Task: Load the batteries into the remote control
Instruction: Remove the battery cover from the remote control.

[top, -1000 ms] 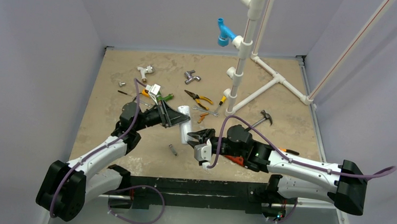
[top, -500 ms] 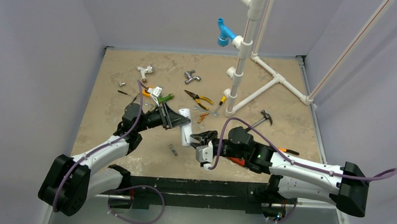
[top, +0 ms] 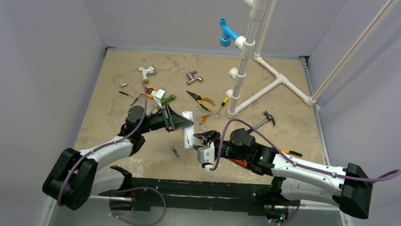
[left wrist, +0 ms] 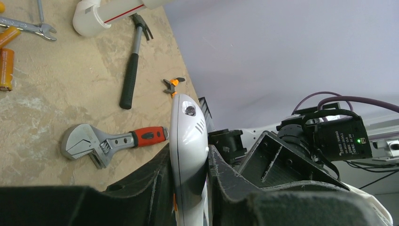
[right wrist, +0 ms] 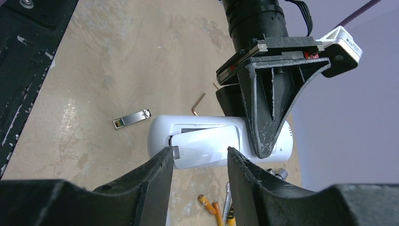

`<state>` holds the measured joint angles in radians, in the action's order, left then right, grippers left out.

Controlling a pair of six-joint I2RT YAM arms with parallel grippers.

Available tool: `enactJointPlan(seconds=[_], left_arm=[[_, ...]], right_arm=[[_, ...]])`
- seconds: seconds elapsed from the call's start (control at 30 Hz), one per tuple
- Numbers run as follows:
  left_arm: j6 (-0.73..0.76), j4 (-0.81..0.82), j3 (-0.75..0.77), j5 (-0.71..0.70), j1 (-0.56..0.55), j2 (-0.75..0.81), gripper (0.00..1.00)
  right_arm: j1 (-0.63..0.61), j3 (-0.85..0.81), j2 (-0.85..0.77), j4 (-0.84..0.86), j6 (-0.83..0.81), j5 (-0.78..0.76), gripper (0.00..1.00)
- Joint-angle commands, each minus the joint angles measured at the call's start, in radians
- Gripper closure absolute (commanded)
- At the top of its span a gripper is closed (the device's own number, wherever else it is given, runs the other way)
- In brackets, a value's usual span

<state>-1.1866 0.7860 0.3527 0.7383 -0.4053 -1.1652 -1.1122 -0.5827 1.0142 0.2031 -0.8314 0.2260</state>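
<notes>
One remote control (left wrist: 188, 123), left tool (left wrist: 188, 162) clamped, right tool (right wrist: 200, 153) wider than before.

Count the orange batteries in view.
2. One battery lies on the table at the left wrist view's left edge; the second battery lies just beyond it, beside the spanner. More may be hidden.
</notes>
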Motion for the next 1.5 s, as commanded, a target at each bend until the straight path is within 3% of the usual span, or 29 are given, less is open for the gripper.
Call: enactJointPlan(seconds=[0.0,0.4,0.57,0.8,0.9,1.0,1.1,1.47], left_arm=[[-0.020,0.097,-0.005,0.032,0.002,0.002,1.00],[-0.015,0.088,-0.005,0.011,0.002,-0.009,1.00],[-0.007,0.075,-0.004,-0.009,0.002,-0.024,1.00],[-0.003,0.077,0.001,-0.025,0.002,-0.036,1.00],[-0.002,0.076,0.002,-0.027,0.002,-0.039,1.00],[-0.002,0.074,0.003,-0.028,0.002,-0.039,1.00],[-0.004,0.073,0.005,-0.030,0.002,-0.041,1.00],[0.009,0.042,0.019,-0.027,0.002,-0.032,1.00]], right_arm=[[0.005,0.000,0.001,0.030,0.008,-0.018,0.54],[0.005,0.001,-0.009,0.042,0.061,0.019,0.43],[0.004,0.000,-0.024,0.152,0.267,0.021,0.29],[0.005,-0.039,-0.034,0.252,0.767,-0.120,0.22],[-0.012,-0.106,-0.008,0.168,0.969,-0.253,0.18],[-0.044,-0.264,0.068,-0.118,1.109,-0.421,0.17],[-0.067,-0.420,0.172,-0.400,1.167,-0.483,0.14],[-0.095,-0.471,0.266,-0.528,1.352,-0.564,0.14]])
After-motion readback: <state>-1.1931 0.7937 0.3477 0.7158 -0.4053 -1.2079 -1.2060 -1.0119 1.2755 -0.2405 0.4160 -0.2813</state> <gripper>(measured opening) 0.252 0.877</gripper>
